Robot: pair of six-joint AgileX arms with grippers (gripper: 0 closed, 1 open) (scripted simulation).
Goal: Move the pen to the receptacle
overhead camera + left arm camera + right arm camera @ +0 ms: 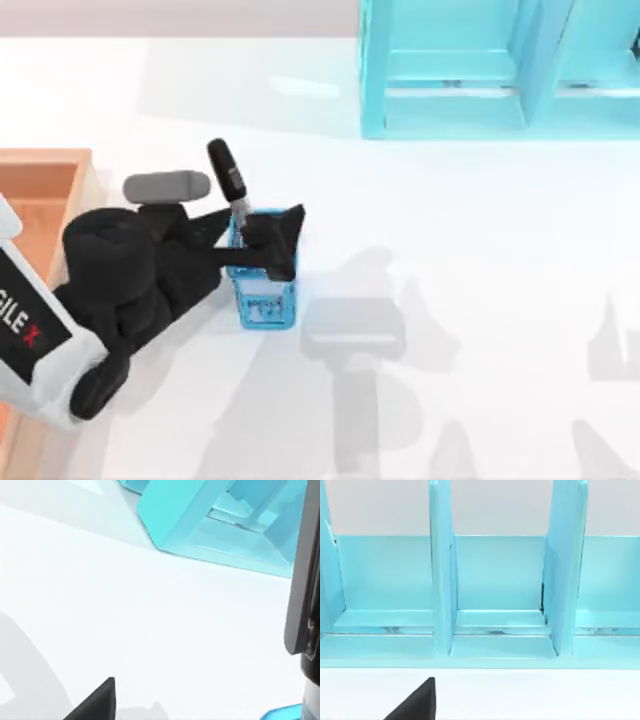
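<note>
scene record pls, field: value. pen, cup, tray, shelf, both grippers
pen: black cap up, tilted, barrel running down into the blue cup
blue cup: upright on the white table, right of the tray
left gripper: at the cup's mouth, fingers around the pen's barrel
wooden tray: at the table's left edge, partly hidden by the left arm
shelf unit: light blue, far side of the table
right gripper: facing the shelf unit, state unclear

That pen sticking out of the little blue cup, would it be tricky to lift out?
Probably not heavy: the pen looks slim and stiff. Its round barrel may slip or swivel between the left end effector's fingers. It leans in the blue cup, which is small and could tip or drag along.
</note>
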